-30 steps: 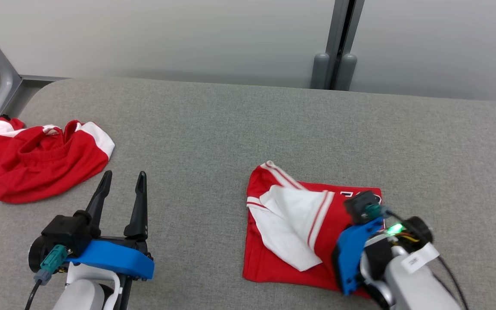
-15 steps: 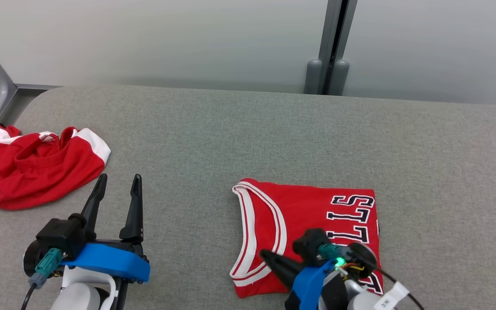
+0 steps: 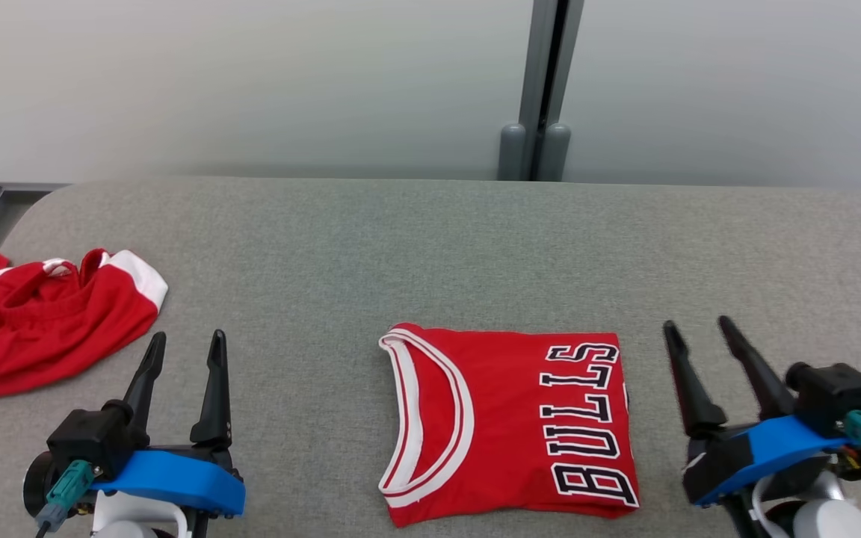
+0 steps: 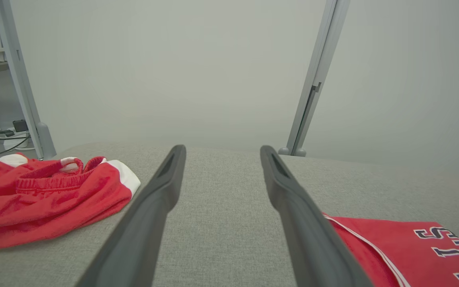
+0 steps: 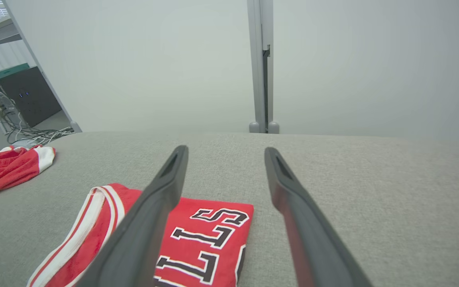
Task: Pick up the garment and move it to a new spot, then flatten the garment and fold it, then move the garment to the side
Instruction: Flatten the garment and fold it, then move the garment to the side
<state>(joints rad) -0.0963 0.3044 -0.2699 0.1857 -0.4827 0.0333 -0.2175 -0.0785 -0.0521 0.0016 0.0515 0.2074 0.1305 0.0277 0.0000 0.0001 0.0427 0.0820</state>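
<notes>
A red jersey (image 3: 509,422) with white trim and BULLS lettering lies folded flat on the grey table (image 3: 430,246), near the front middle. It also appears at the lower right of the left wrist view as the jersey (image 4: 408,251) and at the lower left of the right wrist view as the jersey (image 5: 197,243). My left gripper (image 3: 185,338) stands open at the lower left, apart from the jersey. To the jersey's right my right gripper (image 3: 696,325) is open and holds nothing.
A crumpled red and white garment (image 3: 34,317) lies at the table's left edge, also seen as the garment (image 4: 42,195) and the garment (image 5: 8,167). A grey post (image 3: 539,90) rises behind the table against a pale wall. Cables (image 5: 34,135) lie on the floor far left.
The right gripper let go of the jersey and pulled back to its right, now open. The jersey went from half folded to flat and folded. The camera tilted, shifting the whole picture.
</notes>
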